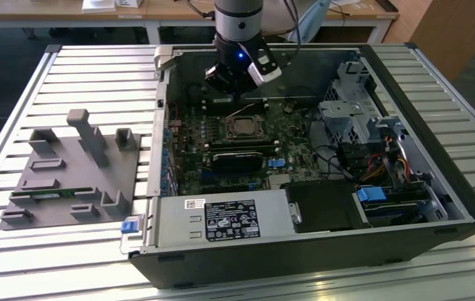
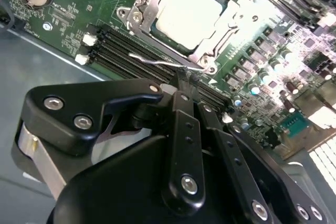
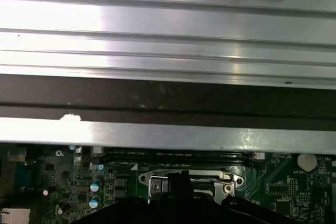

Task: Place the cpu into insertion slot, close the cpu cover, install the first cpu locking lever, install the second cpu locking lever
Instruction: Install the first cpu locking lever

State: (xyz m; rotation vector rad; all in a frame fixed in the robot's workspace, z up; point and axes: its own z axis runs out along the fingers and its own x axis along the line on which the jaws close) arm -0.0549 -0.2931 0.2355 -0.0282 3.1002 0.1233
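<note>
Closed claw point(image 2: 181, 83) touches the wire locking lever point(image 2: 152, 60), at twelve o'clock from the cpu point(image 1: 243, 128) in the exterior view.

Even light washes the table point(image 1: 95, 69) pale on the exterior view's left while the case point(image 1: 304, 254) stays dim inside, glare whitens the cpu point(image 2: 186, 17) in the second wrist view and the rails point(image 3: 168, 24) in the first, and my claw point(image 2: 181, 77) looms dark, unlit.
</note>
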